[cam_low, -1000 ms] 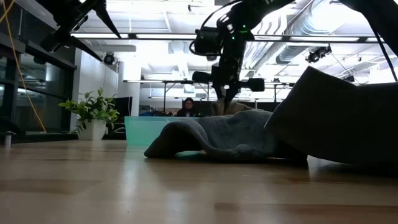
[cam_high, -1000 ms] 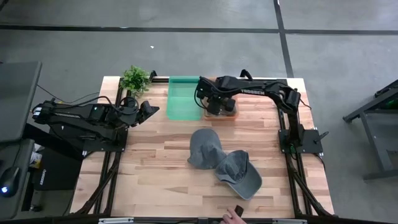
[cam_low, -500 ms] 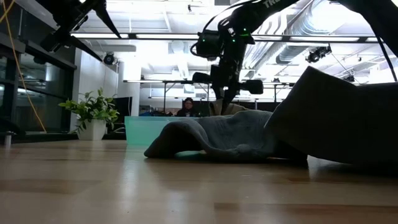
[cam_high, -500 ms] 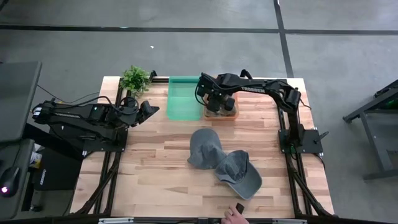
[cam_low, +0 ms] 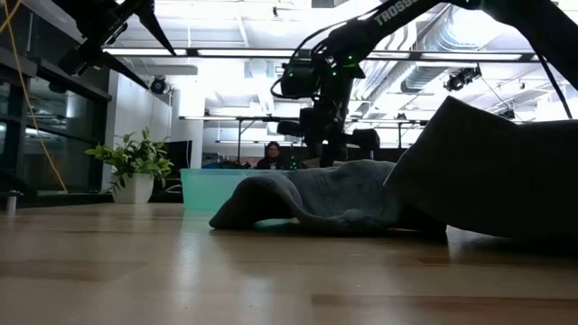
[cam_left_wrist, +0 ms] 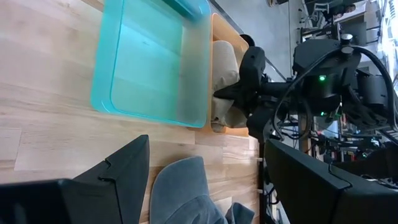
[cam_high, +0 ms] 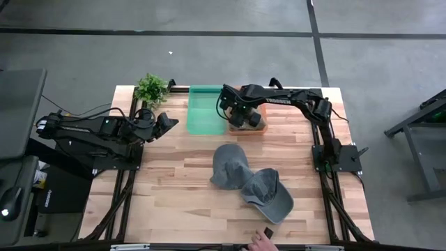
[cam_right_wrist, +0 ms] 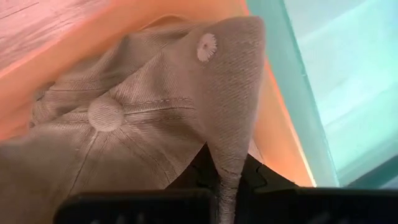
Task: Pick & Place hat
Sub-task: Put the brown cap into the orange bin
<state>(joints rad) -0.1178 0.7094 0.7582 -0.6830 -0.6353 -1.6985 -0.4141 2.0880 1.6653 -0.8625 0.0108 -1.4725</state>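
A tan hat (cam_right_wrist: 124, 130) lies in the orange bin (cam_right_wrist: 273, 137) at the table's far side, beside the teal bin (cam_high: 207, 109). My right gripper (cam_high: 240, 117) stands over the orange bin, pointing steeply down, shut on the tan hat. Two grey hats (cam_high: 229, 166) (cam_high: 268, 195) lie on the wood nearer the front, the second overlapping the first's edge. My left gripper (cam_high: 169, 123) waits open above the table's left side, touching nothing. My right gripper pinches a raised fold of the tan hat's crown (cam_right_wrist: 225, 155) between its two fingers, coming from above and pointing steeply down. The cloth rises in a ridge into the fingers. The rest of the crown, with its top button (cam_right_wrist: 106, 113), spreads out in the orange bin.
A small potted plant (cam_high: 151, 88) stands at the far left corner. A person's hand (cam_high: 261, 241) shows at the table's near edge. Bare wood lies between my left arm and the grey hats.
My right gripper has sunk toward the orange bin and shifted slightly toward the teal bin, rolling its wrist a little. It has stayed shut on the tan hat, which has gone down with it behind the grey hat in the low view.
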